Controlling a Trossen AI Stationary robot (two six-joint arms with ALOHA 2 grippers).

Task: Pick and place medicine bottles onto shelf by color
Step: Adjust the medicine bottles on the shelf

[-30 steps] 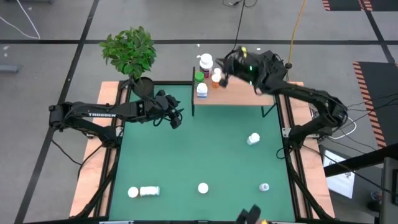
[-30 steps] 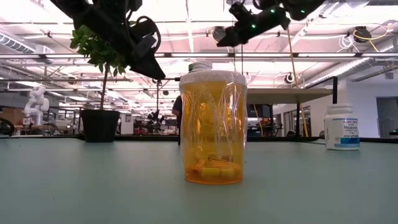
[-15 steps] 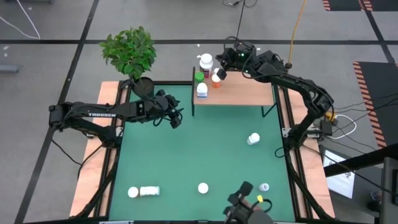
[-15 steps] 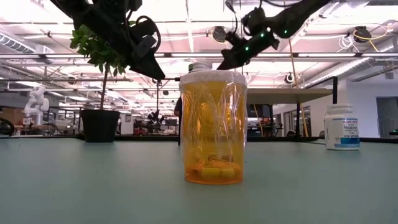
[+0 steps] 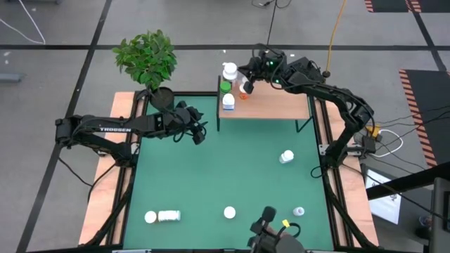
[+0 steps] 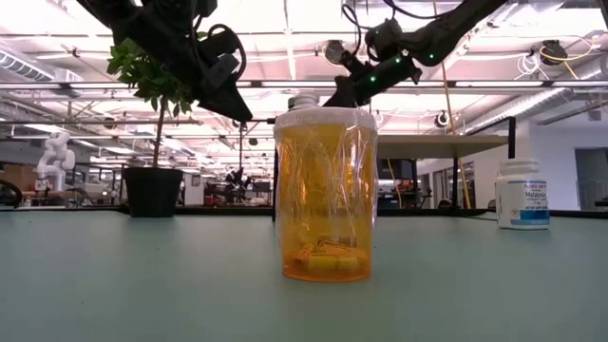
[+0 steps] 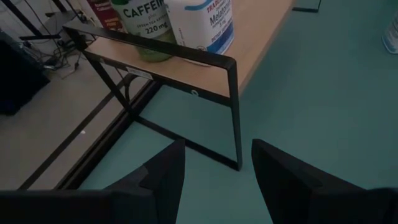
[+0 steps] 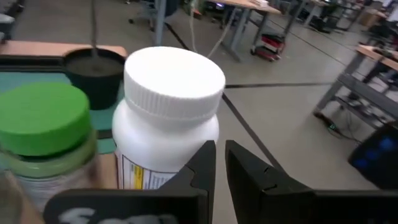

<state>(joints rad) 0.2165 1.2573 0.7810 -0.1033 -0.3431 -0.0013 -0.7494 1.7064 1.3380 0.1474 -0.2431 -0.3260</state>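
The right gripper [image 5: 245, 79], pinched shut on nothing, hangs over the shelf [image 5: 281, 105] at upper middle by the white-capped bottle [image 5: 230, 71], so I think it next fetches a bottle [image 5: 286, 156] from the mat while the left gripper [image 5: 199, 131], half open, waits

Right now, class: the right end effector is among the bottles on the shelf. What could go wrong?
1. The right end effector, shut and empty, sits close to the white-capped bottle; a sideways move might topple it.
2. That bottle stands beside the green-capped bottle, so one knock may carry over.
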